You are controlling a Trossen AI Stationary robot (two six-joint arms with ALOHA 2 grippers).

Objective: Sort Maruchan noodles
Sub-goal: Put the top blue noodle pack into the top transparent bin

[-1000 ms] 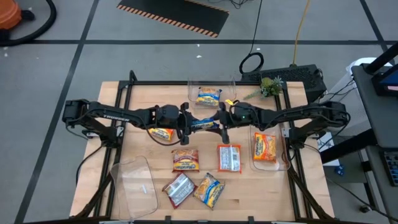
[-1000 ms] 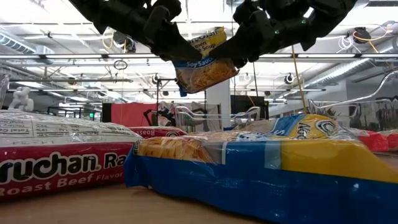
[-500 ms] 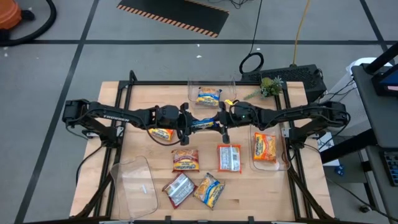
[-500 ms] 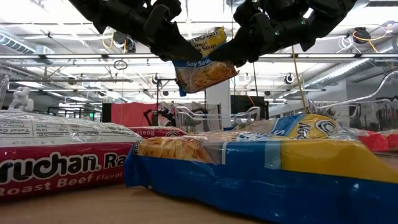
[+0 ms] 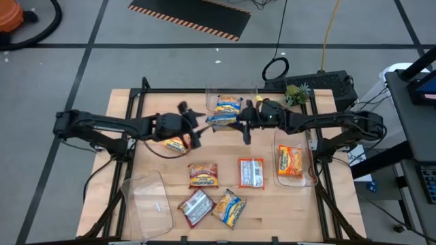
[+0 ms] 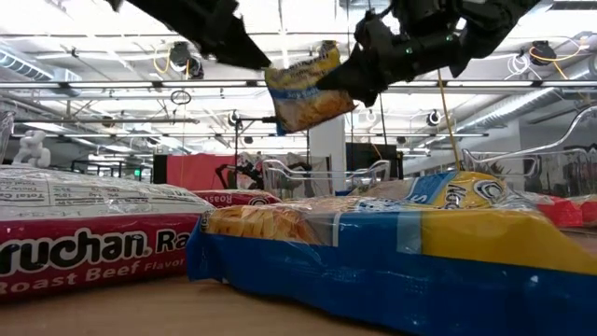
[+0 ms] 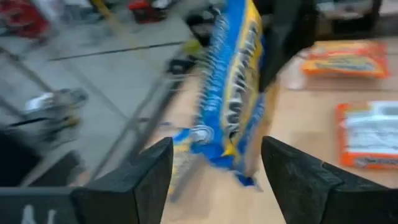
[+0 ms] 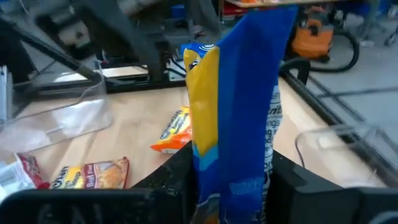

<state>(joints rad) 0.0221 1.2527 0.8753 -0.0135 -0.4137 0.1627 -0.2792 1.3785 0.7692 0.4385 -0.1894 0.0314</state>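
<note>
A blue-and-yellow Maruchan packet [image 5: 221,119] hangs in the air between the arms, clamped in my shut right gripper [image 5: 244,123], just near of the far clear bin [image 5: 253,92]. My left gripper [image 5: 193,126] is open and stands to the packet's left, clear of it; its wrist view shows the packet [image 7: 233,93] ahead of the spread fingers. Another blue-and-yellow packet [image 5: 228,103] lies in the far bin. An orange packet [image 5: 289,161] lies in the right bin. Several more packets lie flat on the table. My right gripper holds the blue-and-yellow packet by its right end [image 8: 239,155], pinched between the two fingers. The fingers come level from the table's right. The packet is lifted clear of the table and sticks out toward the left arm, tilted in the low view [image 6: 303,89].
Loose packets on the table: one under the left arm [image 5: 176,144], an orange one [image 5: 203,175], a red-silver one [image 5: 251,172], a red-brown one [image 5: 196,206], a blue-and-yellow one [image 5: 228,207]. A clear bin [image 5: 146,201] lies at the near left. A small plant [image 5: 297,94] stands at the far right.
Both grippers held the packet a second ago. My left gripper has opened, let go and drawn back toward the table's left. My right gripper has carried the packet up and toward the far edge, nearer the far bin, and the packet has tipped a little.
</note>
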